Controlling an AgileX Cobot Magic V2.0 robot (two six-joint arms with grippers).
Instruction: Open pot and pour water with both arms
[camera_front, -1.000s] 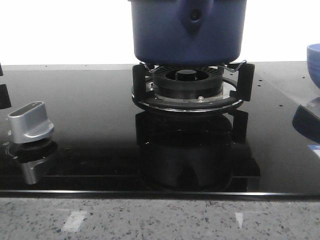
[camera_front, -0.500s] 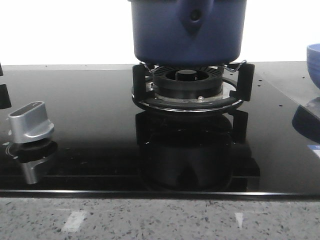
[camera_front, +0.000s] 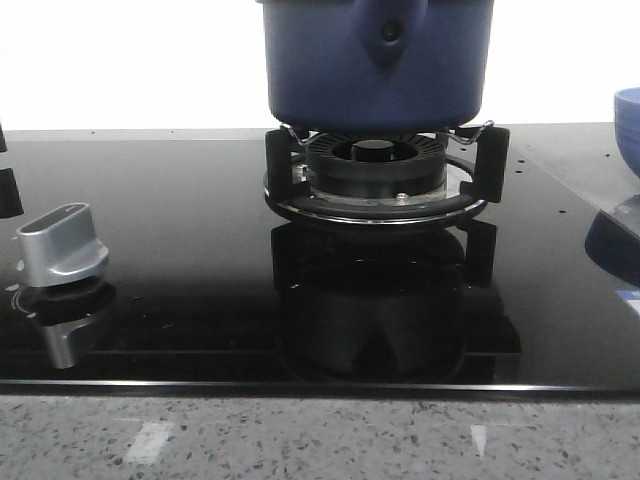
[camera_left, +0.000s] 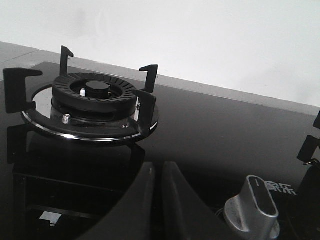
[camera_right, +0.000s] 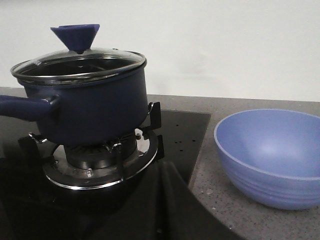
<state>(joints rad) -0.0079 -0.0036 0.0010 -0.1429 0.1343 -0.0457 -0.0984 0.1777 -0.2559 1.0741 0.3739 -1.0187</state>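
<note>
Nothing has moved since the earlier front views: the pot (camera_front: 375, 62) sits exactly as before on the right burner (camera_front: 376, 172) of the black glass cooktop (camera_front: 180, 250).

The pot rests on the burner's pan supports. Its glass lid (camera_right: 80, 62) is in place, with a blue cone-shaped knob (camera_right: 76, 36) on top. The pot handle (camera_right: 25, 106) projects sideways from the body.

A blue bowl (camera_right: 272, 156) stands on the grey counter (camera_right: 215, 195) just beside the cooktop, to the right of the pot and apart from it.

A second burner (camera_left: 90, 102) on the left carries nothing. A silver control knob (camera_front: 60, 245) stands near the front left of the cooktop.

Left claw (camera_left: 156, 200): fingers closed together, holding nothing.

Right claw (camera_right: 159, 205): fingers closed together, holding nothing, low over the cooktop in front of the pot.
</note>
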